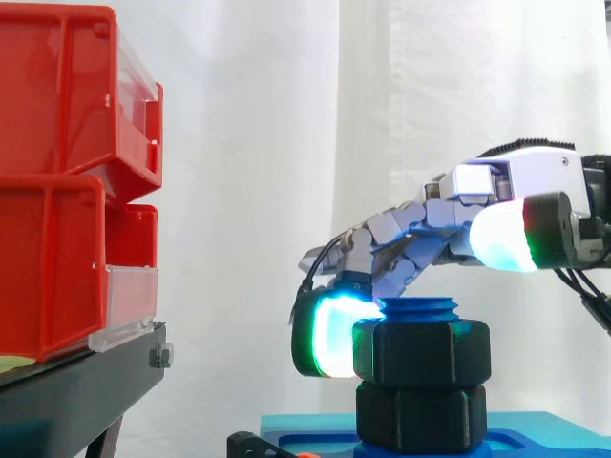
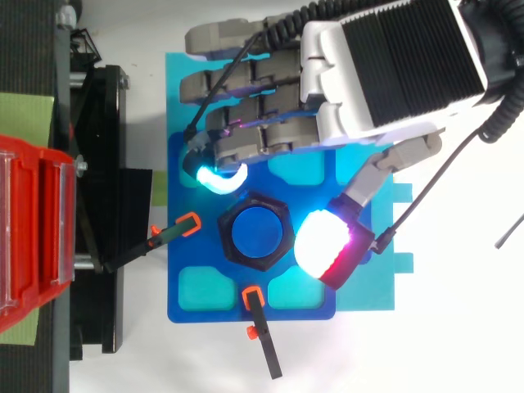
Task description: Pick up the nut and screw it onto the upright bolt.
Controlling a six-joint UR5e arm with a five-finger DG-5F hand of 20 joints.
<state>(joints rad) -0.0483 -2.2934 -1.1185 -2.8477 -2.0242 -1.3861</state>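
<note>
Black plastic hex nut (image 1: 422,351) is seen already threaded low on blue upright bolt (image 2: 258,232), centre frame. Hand (image 2: 393,74) is curled round it, cyan pad pressed at left. Prob. only final tightening left.

Hand (image 1: 516,176) over nut (image 1: 422,351) on upright blue bolt (image 1: 417,307); second nut (image 1: 420,415) beneath; red bins (image 1: 57,172) left.

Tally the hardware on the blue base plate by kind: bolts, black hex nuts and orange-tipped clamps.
blue bolt: 1
black hex nuts, stacked on the bolt, upper and lower: 2
orange-tipped clamps, one at the left edge and one at the near edge: 2
Total: 5
</note>
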